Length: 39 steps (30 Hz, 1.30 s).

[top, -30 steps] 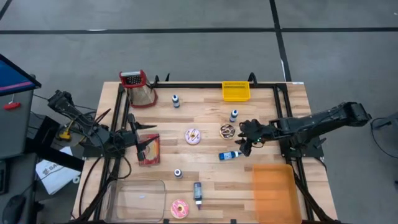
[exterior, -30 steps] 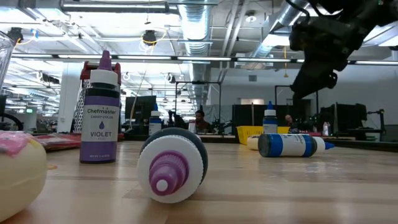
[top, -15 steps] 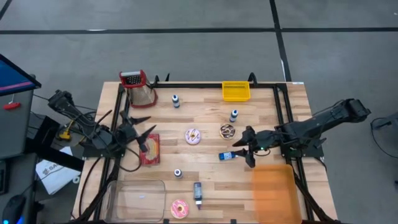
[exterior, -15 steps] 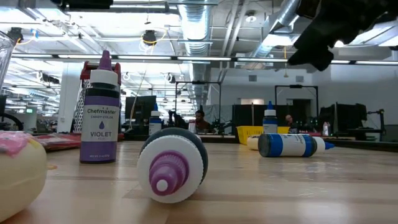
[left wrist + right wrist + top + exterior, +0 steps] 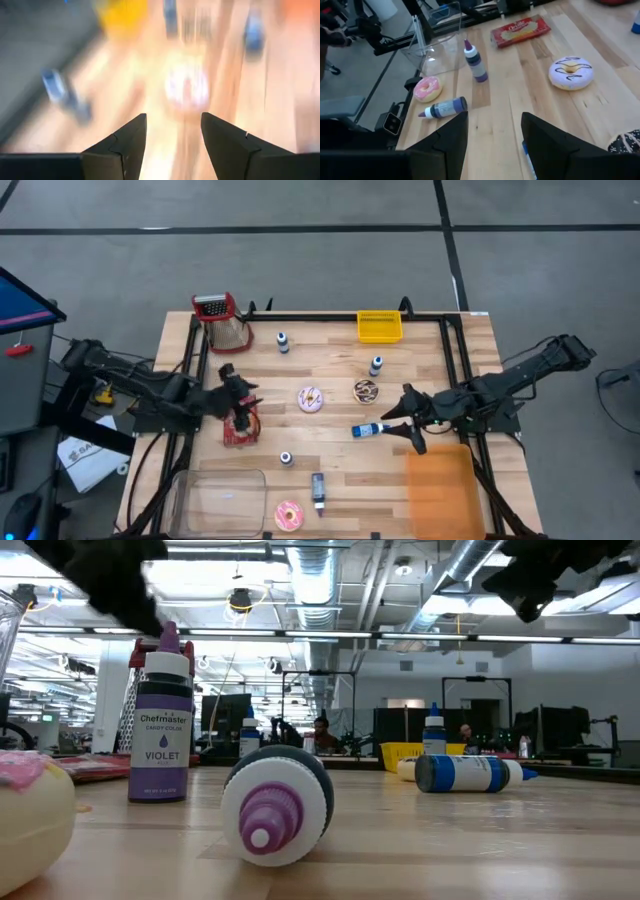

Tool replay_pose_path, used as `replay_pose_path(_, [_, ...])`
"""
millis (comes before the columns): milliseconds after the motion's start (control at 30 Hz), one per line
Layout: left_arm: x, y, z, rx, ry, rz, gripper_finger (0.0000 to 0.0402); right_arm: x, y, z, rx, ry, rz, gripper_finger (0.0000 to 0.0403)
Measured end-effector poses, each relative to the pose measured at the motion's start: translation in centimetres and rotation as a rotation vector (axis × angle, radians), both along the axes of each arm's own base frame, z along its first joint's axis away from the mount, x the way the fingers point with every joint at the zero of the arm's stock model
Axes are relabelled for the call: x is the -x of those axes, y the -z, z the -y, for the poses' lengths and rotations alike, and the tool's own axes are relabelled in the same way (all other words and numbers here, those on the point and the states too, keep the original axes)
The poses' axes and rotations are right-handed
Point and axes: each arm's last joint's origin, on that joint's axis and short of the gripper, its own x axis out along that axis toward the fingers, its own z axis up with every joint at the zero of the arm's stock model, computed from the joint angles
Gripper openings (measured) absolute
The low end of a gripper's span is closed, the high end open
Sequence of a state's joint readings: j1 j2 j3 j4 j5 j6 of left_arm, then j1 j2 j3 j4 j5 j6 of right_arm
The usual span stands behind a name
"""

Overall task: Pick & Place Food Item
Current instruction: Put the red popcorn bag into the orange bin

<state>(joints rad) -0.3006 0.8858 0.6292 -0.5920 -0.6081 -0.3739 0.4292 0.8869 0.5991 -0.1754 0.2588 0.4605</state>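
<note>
We see a red wafer packet [image 5: 240,423] lying flat just under the left claw [image 5: 243,392]; three donuts [image 5: 310,399] lie flat beyond it.

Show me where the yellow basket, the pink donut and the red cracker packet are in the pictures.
yellow basket [image 5: 380,327], high view, middle of its floor.
pink donut [image 5: 289,515], high view, on its icing ring.
red cracker packet [image 5: 520,29], right wrist view, middle of its printed top face.
</note>
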Motion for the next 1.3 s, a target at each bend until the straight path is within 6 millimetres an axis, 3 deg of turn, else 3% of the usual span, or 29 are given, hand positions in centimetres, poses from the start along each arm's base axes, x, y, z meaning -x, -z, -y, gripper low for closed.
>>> replay_pose_path(100, [-0.2,-0.8,-1.0,0.103,-0.061,-0.243,0.0184,0.1,0.0,-0.3,-0.002,-0.008,0.001,0.0177])
replay_pose_path(233, [-0.6,-2.4,-2.8,0.284,-0.071,-0.384,0.0184,0.2,0.0,-0.4,-0.005,-0.012,0.005,0.0177])
replay_pose_path(333, [-0.4,-1.7,-4.8,0.428,-0.120,-0.517,0.0184,0.1,-0.1,-0.3,-0.003,0.000,0.010,0.0177])
replay_pose_path(467, [-0.8,-0.2,-6.8,0.523,-0.095,-0.552,0.0184,0.1,-0.2,-0.4,0.002,-0.008,0.025,0.0177])
replay_pose_path(633, [-1.3,2.7,-8.6,0.562,-0.074,-0.680,0.0184,0.3,-0.3,-0.9,-0.001,-0.038,0.032,0.0177])
replay_pose_path(900, [-3.1,6.2,-9.5,0.554,0.033,-0.784,0.0184,0.6,-0.3,-1.7,-0.004,-0.065,0.040,0.0177])
replay_pose_path(1300, [-3.5,6.4,-10.1,0.459,0.058,-0.786,0.0184,0.9,-0.5,-2.2,-0.012,-0.074,0.055,0.0177])
